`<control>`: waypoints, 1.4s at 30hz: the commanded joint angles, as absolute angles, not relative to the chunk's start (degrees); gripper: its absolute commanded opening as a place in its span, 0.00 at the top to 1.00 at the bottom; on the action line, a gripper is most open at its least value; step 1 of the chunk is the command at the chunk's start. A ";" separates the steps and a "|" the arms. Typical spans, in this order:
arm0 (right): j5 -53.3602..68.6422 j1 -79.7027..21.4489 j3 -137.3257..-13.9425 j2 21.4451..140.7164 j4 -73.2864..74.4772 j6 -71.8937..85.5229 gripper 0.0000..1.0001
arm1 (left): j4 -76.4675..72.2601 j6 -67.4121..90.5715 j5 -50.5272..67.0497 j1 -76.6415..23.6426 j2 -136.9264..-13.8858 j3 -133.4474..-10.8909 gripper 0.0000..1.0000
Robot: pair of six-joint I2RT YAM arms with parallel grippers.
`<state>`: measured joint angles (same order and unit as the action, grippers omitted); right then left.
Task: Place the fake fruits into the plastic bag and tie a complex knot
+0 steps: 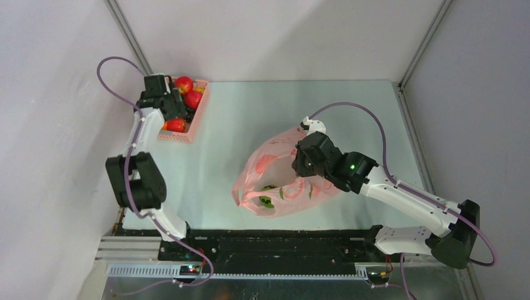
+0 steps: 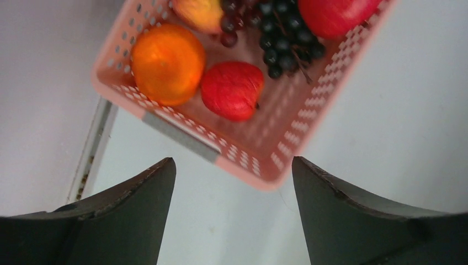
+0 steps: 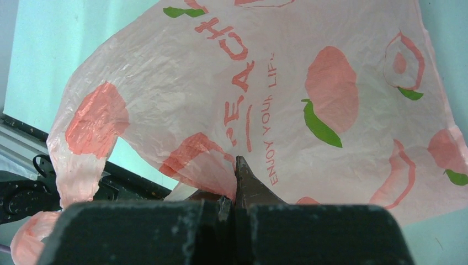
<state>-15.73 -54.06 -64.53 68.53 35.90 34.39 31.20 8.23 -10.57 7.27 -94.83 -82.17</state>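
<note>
The pink plastic bag (image 1: 278,181) with peach prints lies mid-table. My right gripper (image 1: 302,164) is shut on a fold of the bag (image 3: 232,110) and holds it up. My left gripper (image 1: 169,107) is open and empty above the pink lattice basket (image 1: 195,119) at the far left. In the left wrist view the basket (image 2: 265,160) holds an orange (image 2: 167,63), a red apple (image 2: 232,89), a dark grape bunch (image 2: 287,44) and another red apple (image 2: 336,15). The left gripper (image 2: 234,171) hovers just off the basket's near corner.
White walls close the table on the left, back and right. The black rail (image 1: 269,240) with the arm bases runs along the near edge. The basket stands against the left wall.
</note>
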 commanded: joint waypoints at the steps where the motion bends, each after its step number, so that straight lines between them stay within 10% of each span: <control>1: -14.54 -54.04 -65.75 67.95 33.05 32.73 1.00 | 31.95 4.89 -13.45 9.80 -103.38 -90.81 0.18; 28: -8.96 -51.54 -65.79 72.68 30.01 32.47 1.00 | 39.20 4.03 -9.83 11.40 -127.66 -109.05 0.13; 42: -10.12 -51.57 -65.76 71.52 31.00 33.02 1.00 | 37.10 4.43 -7.89 11.47 -122.96 -105.50 0.43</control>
<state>-9.61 -51.72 -64.53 72.55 31.86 32.95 38.28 4.91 -9.21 11.33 -127.37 -106.61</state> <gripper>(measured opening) 0.009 0.637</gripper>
